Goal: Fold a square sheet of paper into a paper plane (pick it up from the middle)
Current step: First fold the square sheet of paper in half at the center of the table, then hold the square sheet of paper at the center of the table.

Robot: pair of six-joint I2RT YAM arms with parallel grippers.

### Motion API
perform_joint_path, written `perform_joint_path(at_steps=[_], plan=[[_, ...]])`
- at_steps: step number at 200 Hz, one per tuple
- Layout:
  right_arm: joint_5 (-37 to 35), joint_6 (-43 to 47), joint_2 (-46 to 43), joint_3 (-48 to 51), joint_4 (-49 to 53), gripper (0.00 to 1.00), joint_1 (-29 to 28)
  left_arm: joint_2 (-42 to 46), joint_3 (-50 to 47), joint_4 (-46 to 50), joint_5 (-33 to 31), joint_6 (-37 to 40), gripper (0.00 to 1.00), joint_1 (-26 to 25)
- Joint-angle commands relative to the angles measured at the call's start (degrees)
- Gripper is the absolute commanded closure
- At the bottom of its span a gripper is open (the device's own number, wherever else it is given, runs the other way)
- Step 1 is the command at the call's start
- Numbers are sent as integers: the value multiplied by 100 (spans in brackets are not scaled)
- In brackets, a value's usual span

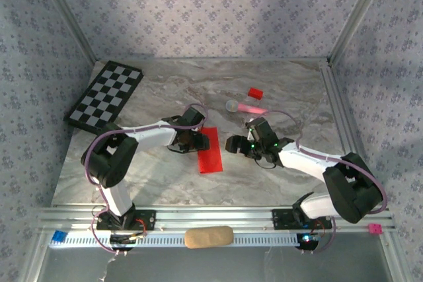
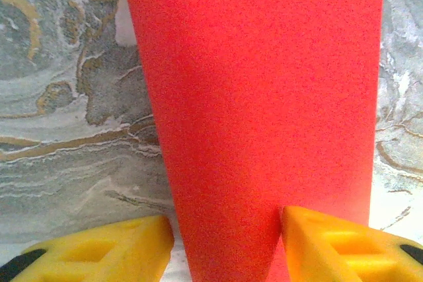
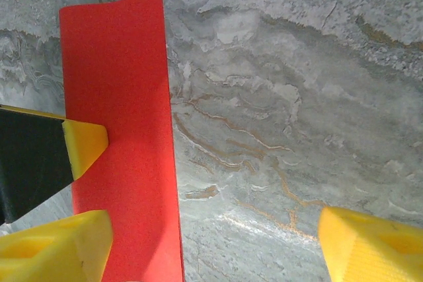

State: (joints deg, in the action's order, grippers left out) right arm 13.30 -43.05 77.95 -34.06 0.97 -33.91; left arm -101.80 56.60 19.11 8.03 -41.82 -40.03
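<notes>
The square sheet of paper (image 1: 212, 153) lies near the middle of the marbled table (image 1: 297, 84), between the two grippers. It is plain bright red and matte, and it is folded into a narrow oblong with its long sides running from the near edge toward the far wall. In the right wrist view its far short edge (image 3: 112, 1) curls slightly upward (the rest looks flat against the stone). Its long right edge is straight and crisp.

The left gripper (image 2: 226, 229) is down at the paper with its jaws parted. One yellow finger sits over the red surface and the other is on the table just beside the sheet's edge, so nothing is pinched between them. The right wrist view shows one of its fingertips (image 3: 86, 144) resting on the paper.

The right gripper (image 3: 215, 229) hangs open with its jaws wide. Its left finger overlaps the sheet's edge in that view, and I cannot tell whether it touches. The other finger is well out over bare marble.

A checkerboard (image 1: 106, 95) sits at the far left corner. A small red block (image 1: 255, 93) and a pink stick with a grey round head (image 1: 243, 106) lie beyond the right gripper.
</notes>
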Motion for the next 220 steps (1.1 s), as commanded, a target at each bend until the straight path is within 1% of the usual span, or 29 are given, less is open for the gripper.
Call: perform_joint_path(at_steps=[1, 11, 20, 38, 62, 68, 76, 77, 86, 90, 93, 115, 132, 165, 196, 220], plan=[[101, -54, 59, -152, -108, 23, -36, -699, -306, 102, -607, 82, 47, 23], [202, -63, 62, -148, -191, 27, -37, -710, -290, 141, -627, 68, 47, 13], [297, -55, 73, -153, -281, 32, -44, -709, -336, 116, -631, 27, 47, 6], [498, -22, 175, -165, -437, 46, -56, -725, -413, -26, -542, -34, 47, 20], [737, -33, 454, -306, -516, 67, -78, -720, -417, -18, -522, -58, 47, 12], [782, -6, 555, -386, -504, 74, -110, -705, -428, -22, -520, -60, 47, 12], [773, 16, 646, -466, -450, 81, -143, -680, -438, -13, -526, -57, 47, 13], [765, 20, 674, -491, -438, 83, -156, -673, -439, -13, -528, -55, 47, 13], [719, 12, 794, -587, -389, 91, -195, -666, -447, -6, -543, -54, 47, 8], [667, -17, 874, -658, -318, 98, -213, -661, -441, -1, -548, -50, 47, 13], [648, -34, 911, -695, -271, 100, -221, -660, -433, 4, -548, -48, 47, 13], [638, -3, 1330, -1134, 142, 100, -318, -657, -404, 34, -600, 7, 47, 6], [679, -15, 1544, -1271, 44, 100, -392, -655, -406, 15, -593, 24, 47, 11], [1005, -47, 2049, -1612, -165, 100, -514, -691, -425, -35, -566, -1, 47, 12], [1282, 149, 2489, -2015, 30, 100, -551, -735, -445, -61, -531, -12, 47, -3], [1262, 216, 2642, -2103, 134, 100, -554, -771, -456, -78, -519, -18, 47, -13]])
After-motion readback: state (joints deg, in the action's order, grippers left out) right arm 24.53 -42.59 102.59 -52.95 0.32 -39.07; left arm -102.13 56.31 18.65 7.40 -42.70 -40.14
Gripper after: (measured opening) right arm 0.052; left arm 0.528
